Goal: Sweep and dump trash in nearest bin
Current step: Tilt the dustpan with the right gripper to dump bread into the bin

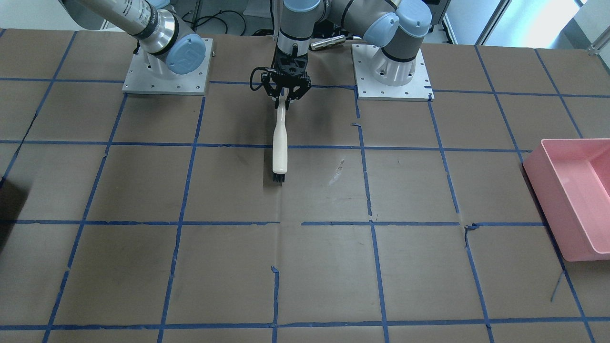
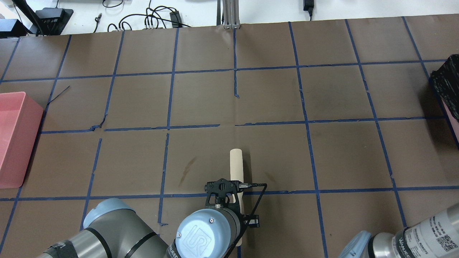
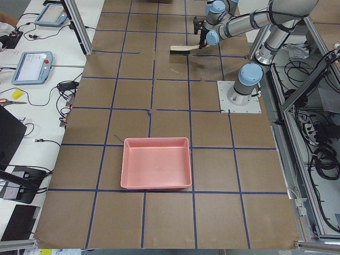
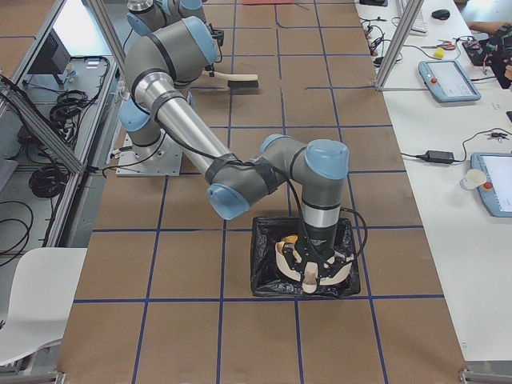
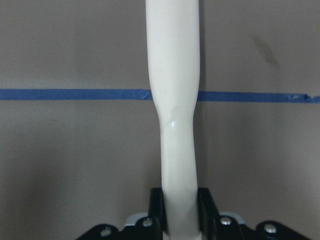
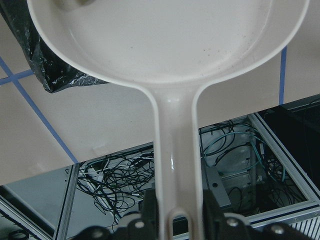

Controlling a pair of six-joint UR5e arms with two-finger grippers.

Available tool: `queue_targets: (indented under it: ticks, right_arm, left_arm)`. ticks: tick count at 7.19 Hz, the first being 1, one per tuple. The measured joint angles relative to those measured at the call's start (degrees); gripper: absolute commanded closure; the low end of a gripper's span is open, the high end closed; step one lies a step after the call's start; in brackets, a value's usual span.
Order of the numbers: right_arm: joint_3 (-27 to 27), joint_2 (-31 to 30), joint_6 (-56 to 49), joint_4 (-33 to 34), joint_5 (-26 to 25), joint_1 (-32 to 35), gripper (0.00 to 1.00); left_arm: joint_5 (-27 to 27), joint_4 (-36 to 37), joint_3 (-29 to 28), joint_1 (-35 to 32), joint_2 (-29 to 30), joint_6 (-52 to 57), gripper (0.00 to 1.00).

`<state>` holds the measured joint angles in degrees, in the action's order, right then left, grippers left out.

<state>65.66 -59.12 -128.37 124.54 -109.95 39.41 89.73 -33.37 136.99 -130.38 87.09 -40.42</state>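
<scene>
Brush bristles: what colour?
Black bristles on the cream brush; the exterior front-facing view shows them best.

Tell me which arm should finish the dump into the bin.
Right, most likely. The right gripper is shut on the dustpan, held over the black-lined bin. The left gripper holds only the brush mid-table, far from that bin.

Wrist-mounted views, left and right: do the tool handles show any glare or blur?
Left wrist view: the brush handle looks slightly soft, with one tiny highlight; the blue tape behind seems sharper. Right wrist view: the dustpan is evenly lit, with a small glint on its handle; the cables below are in focus.
</scene>
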Motion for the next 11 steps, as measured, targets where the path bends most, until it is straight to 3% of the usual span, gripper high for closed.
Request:
queue_targets:
  ticks: [3, 6, 11]
  right_arm:
    - [10.4, -5.6, -0.1, 12.6, -0.6, 1.1, 1.00]
    - [12.1, -7.1, -0.1, 14.8, -1.6, 1.7, 1.00]
    - [12.2, -7.6, -0.6, 14.3, -2.2, 2.2, 1.00]
  left_arm:
    - [0.8, 0.2, 0.4, -0.3, 0.1, 0.4, 1.00]
    - [3.2, 0.1, 0.5, -0.5, 0.2, 0.9, 1.00]
    - [2.1, -3.3, -0.6, -0.5, 0.3, 0.4, 1.00]
